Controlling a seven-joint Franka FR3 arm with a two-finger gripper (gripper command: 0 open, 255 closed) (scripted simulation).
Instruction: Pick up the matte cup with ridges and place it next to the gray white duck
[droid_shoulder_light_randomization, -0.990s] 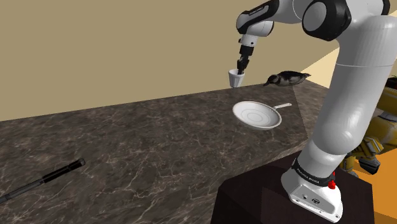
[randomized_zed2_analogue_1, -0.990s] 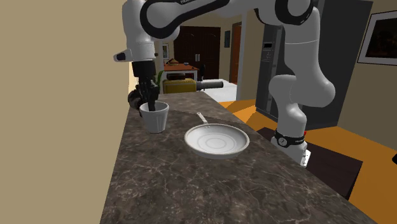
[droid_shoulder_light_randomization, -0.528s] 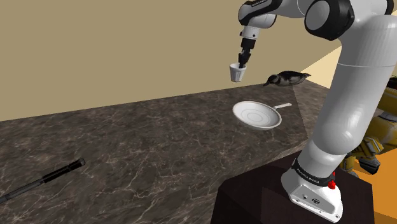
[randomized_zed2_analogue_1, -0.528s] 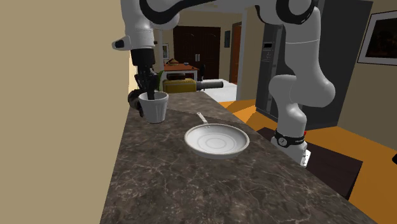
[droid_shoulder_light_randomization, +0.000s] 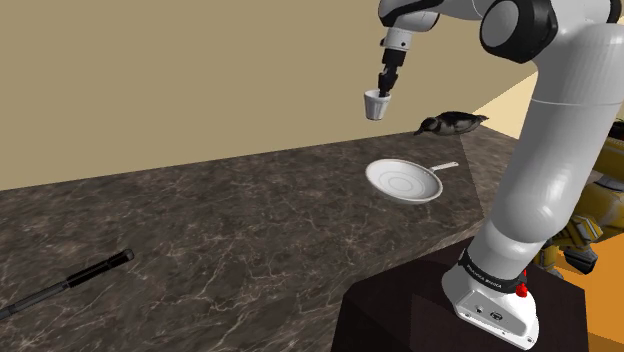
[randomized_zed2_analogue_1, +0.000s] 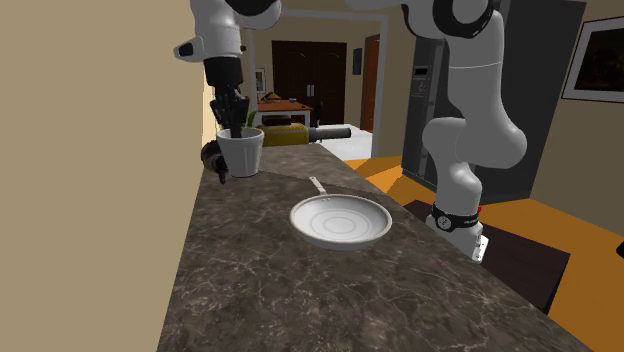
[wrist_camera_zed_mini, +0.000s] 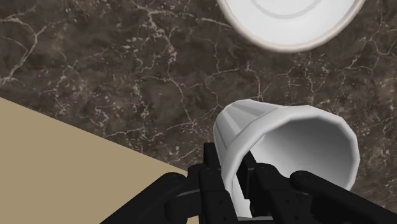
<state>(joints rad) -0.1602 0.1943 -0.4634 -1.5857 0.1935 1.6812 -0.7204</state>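
A white ridged cup (droid_shoulder_light_randomization: 376, 105) hangs in the air above the dark marble counter (droid_shoulder_light_randomization: 230, 230), with my black gripper (droid_shoulder_light_randomization: 383, 88) shut on its rim from above. The second exterior view has the cup (randomized_zed2_analogue_1: 241, 153) lifted under the gripper (randomized_zed2_analogue_1: 233, 124). Seen from the wrist, the fingers (wrist_camera_zed_mini: 215, 184) clasp the wall of the cup (wrist_camera_zed_mini: 280, 143), one inside and one outside. The dark grey and white duck (droid_shoulder_light_randomization: 450, 123) lies on the counter's far end, to the cup's right in the shoulder view. Behind the cup, part of the duck (randomized_zed2_analogue_1: 211, 156) peeks out.
A white frying pan (droid_shoulder_light_randomization: 404, 180) sits on the counter below and right of the cup, also as pan (randomized_zed2_analogue_1: 340, 220) and pan (wrist_camera_zed_mini: 289, 22). A black rod (droid_shoulder_light_randomization: 65, 282) lies at the counter's near left. A tan wall (droid_shoulder_light_randomization: 180, 80) runs along the back edge.
The gripper has risen with the cup in its grip, lifting it from just above the counter to well clear of it. The pan and the duck have stayed put.
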